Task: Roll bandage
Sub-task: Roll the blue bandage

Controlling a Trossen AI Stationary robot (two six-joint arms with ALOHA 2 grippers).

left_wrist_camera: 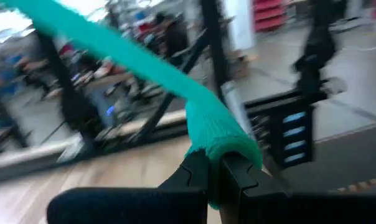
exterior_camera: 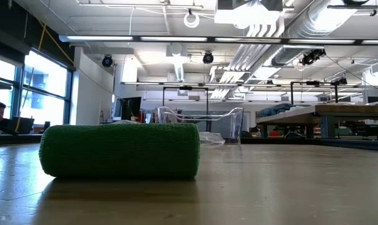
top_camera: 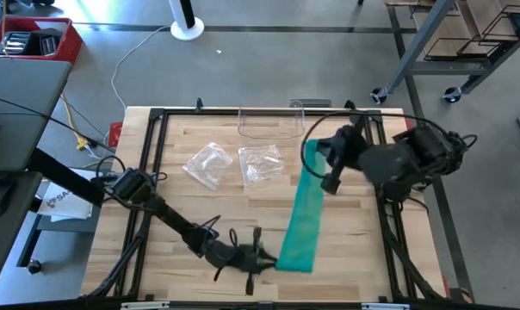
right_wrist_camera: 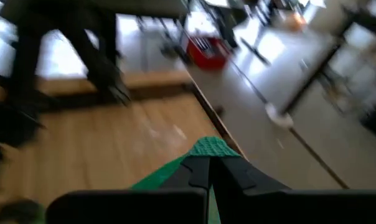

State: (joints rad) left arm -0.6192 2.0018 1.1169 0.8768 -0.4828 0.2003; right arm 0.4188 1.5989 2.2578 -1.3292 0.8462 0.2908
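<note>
A green bandage runs as a long strip from the table's far right toward its near edge. My right gripper is shut on its far end, above the table. My left gripper reaches in level from the left and is shut on its near end. In the low view a thick green roll lies on the wood, and neither gripper shows there. In the left wrist view the strip climbs away from my fingers toward the far side. My left gripper pinches the bandage's near end between its two fingers, coming in level from the table's left. The green cloth bulges in a rounded fold over the fingertips. From there the strip rises straight and taut toward the far side. My right gripper pinches the bandage's far end between its two fingers, and a short green tab shows past the fingertips. It holds that end up, clear of the table. The strip slopes down from the fingers toward the near edge.
Two crumpled clear plastic bags lie left of the strip. A clear plastic container stands at the far edge. A black frame borders the wooden table. Bare wood lies to the right of the strip.
</note>
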